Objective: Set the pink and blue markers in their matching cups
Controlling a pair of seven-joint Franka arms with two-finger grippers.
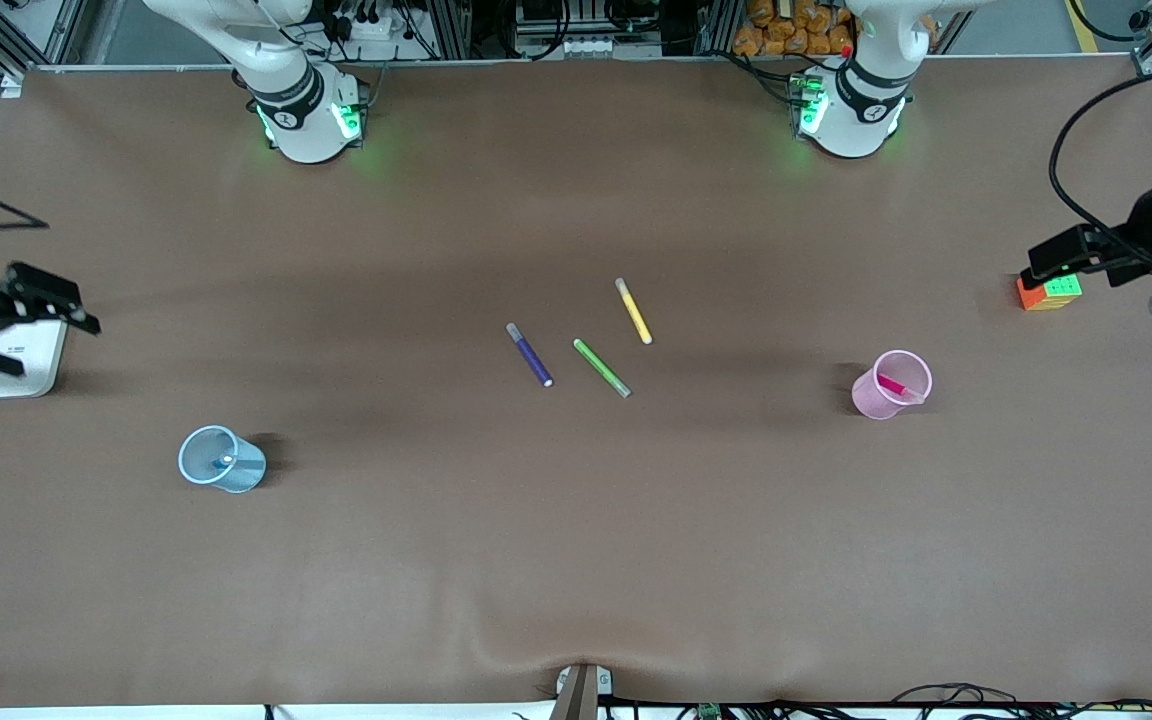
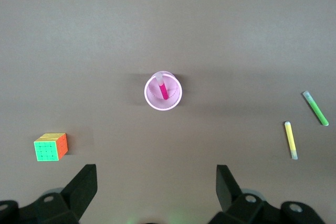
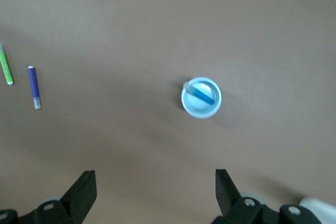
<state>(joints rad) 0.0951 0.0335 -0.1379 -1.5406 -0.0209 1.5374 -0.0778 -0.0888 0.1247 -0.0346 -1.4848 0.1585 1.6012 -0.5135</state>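
We find both task markers already seated; the pink marker point(image 1: 894, 385) leans inside the pink cup point(image 1: 876, 402) at the middle right of the front view, and the blue marker point(image 1: 226, 460) stands inside the blue cup point(image 1: 239, 473) at the lower left of that view. In the left wrist view the pink marker point(image 2: 163, 88) runs up and down the frame with its pale cap against the upper rim of the pink cup point(image 2: 149, 97); in the right wrist view the blue marker point(image 3: 201, 94) lies on a slant inside the blue cup point(image 3: 193, 110), its greyish cap toward the upper left of the rim.

The left pincer point(image 1: 1061, 252) hangs at the right edge of the front view, over the colour cube point(image 1: 1050, 292), its fingers point(image 2: 84, 183) spread wide with nothing between them; the pink cup lies just below and inward of it in that view. The right pincer point(image 1: 56, 300) hangs at the left edge, over a white box point(image 1: 24, 360), its fingers point(image 3: 227, 187) likewise apart and empty; the blue cup lies below it, toward the frame's centre.

So each cup sits on its own arm's end of the tabletop point(image 1: 576, 560), and each arm is the nearer one to its cup; we judge the sorting done, with no grasp left to line up. The purple marker point(image 1: 530, 355), green marker point(image 1: 601, 367) and yellow marker point(image 1: 634, 311) lie at the centre, well apart from both cups.
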